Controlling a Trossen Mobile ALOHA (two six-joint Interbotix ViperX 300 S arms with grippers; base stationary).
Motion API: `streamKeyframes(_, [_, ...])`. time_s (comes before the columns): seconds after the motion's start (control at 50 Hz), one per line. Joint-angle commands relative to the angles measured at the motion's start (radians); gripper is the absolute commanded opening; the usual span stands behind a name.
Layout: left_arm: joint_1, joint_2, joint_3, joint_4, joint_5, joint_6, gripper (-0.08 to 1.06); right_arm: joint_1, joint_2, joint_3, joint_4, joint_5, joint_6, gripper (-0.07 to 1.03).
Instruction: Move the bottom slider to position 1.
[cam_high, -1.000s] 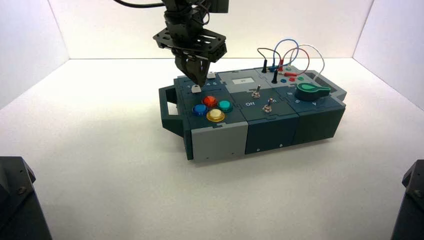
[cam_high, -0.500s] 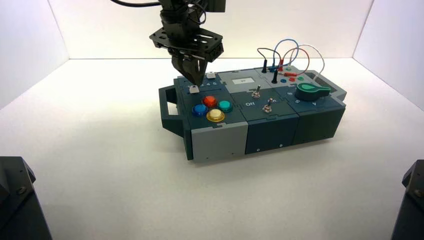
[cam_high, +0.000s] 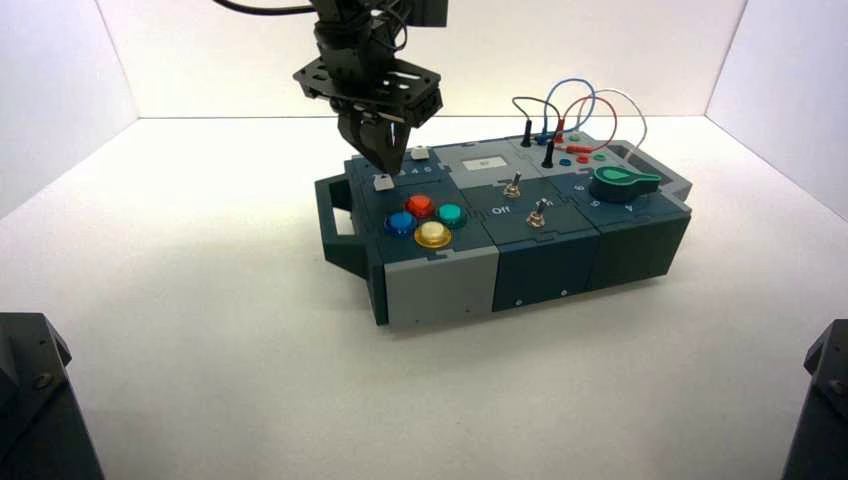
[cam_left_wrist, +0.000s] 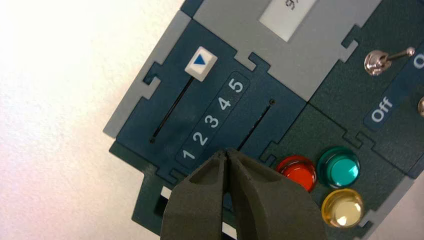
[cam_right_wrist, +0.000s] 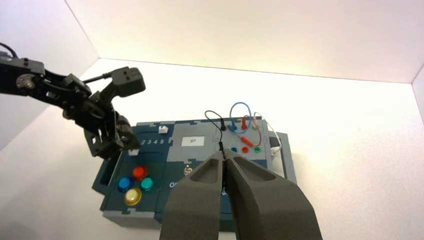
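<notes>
The bottom slider's white square knob (cam_high: 381, 182) sits at the left end of its track on the dark teal box (cam_high: 540, 265). It also shows in the right wrist view (cam_right_wrist: 133, 151). In the left wrist view my fingers (cam_left_wrist: 200, 200) hide it, and only its track (cam_left_wrist: 257, 122) shows. The printed digit 1 (cam_left_wrist: 188, 154) lies just beside my fingertips. My left gripper (cam_high: 386, 166) (cam_left_wrist: 226, 152) is shut and empty, just above and behind the knob. The twin knob (cam_left_wrist: 200, 63), with a blue triangle, sits near digit 5. My right gripper (cam_right_wrist: 225, 157) is shut and held back from the box.
Red (cam_high: 419, 205), teal (cam_high: 450, 212), blue (cam_high: 400, 222) and yellow (cam_high: 432, 233) round buttons lie right in front of the sliders. Two silver toggles (cam_high: 512, 186), a green knob (cam_high: 622, 180) and looped wires (cam_high: 575, 110) stand further right. A handle (cam_high: 335, 225) juts from the box's left end.
The bottom slider's knob has moved left along its track with my left gripper pushing it. The gripper is still right at the knob. The right arm has not moved.
</notes>
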Motion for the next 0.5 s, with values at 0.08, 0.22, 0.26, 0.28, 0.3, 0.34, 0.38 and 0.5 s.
streamKeyframes(0.08, [-0.006,-0.028,0.002,-0.002,0.009,0.005,-0.03,-0.003,0.008,-0.023,0.0,-0.011,0.003,-0.02])
streamKeyframes(0.22, [-0.008,-0.028,0.005,-0.002,0.008,0.005,-0.03,-0.003,0.008,-0.023,0.0,-0.011,0.005,-0.02])
streamKeyframes(0.26, [-0.006,-0.028,0.006,-0.002,0.008,0.005,-0.03,-0.003,0.008,-0.025,0.0,-0.011,0.005,-0.02])
streamKeyframes(0.28, [-0.008,-0.028,0.006,-0.002,0.009,0.005,-0.03,-0.005,0.008,-0.025,0.0,-0.011,0.005,-0.02])
streamKeyframes(0.3, [-0.006,-0.028,0.006,-0.002,0.009,0.005,-0.03,-0.003,0.008,-0.023,0.0,-0.011,0.005,-0.02])
streamKeyframes(0.34, [-0.006,-0.028,0.008,-0.002,0.009,0.005,-0.03,-0.003,0.008,-0.025,0.0,-0.011,0.005,-0.02])
streamKeyframes(0.38, [-0.008,-0.028,0.008,-0.002,0.009,0.005,-0.03,-0.003,0.008,-0.025,0.0,-0.011,0.005,-0.02])
streamKeyframes(0.5, [-0.006,-0.028,0.012,-0.002,0.008,0.009,-0.03,-0.005,0.008,-0.025,0.0,-0.011,0.005,-0.02])
